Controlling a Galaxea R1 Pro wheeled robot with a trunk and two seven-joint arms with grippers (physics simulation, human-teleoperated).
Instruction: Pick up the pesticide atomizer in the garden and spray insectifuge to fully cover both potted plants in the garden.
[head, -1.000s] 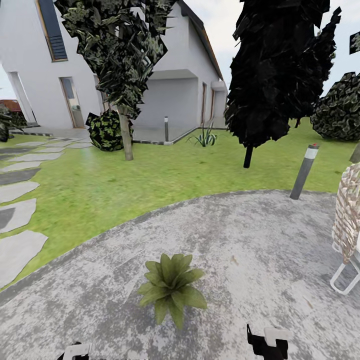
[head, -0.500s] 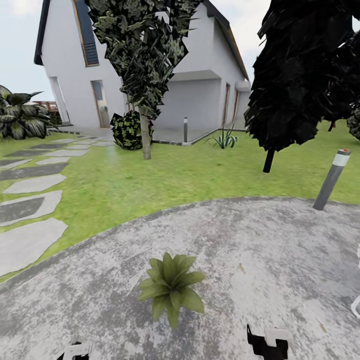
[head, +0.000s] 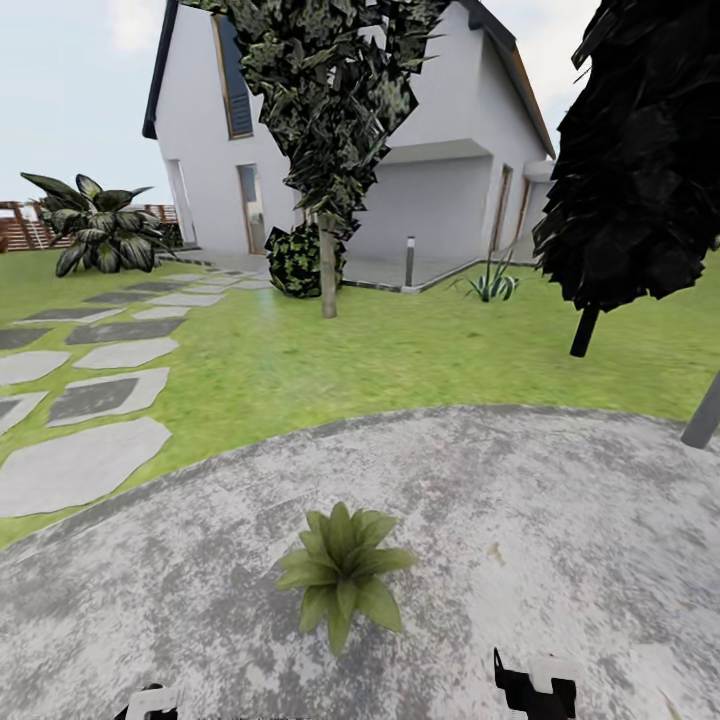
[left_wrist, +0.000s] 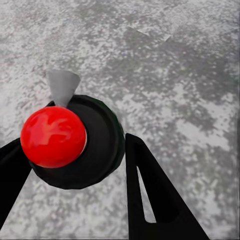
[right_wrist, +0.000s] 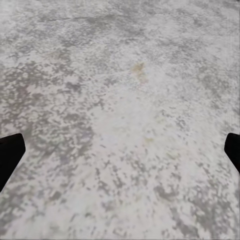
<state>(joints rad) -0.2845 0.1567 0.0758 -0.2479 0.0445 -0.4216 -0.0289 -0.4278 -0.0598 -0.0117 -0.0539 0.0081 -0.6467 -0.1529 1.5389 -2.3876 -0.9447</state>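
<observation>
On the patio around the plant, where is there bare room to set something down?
Bare patio lies on every side of the plant, widest to its right, toward the post. Also behind it, up to the lawn. Tightest in front, between plant and right gripper.

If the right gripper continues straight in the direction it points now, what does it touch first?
Probably the grey paved patio. The right gripper is open with nothing between its fingers, and bare paving lies ahead, though how far off is unclear.
</observation>
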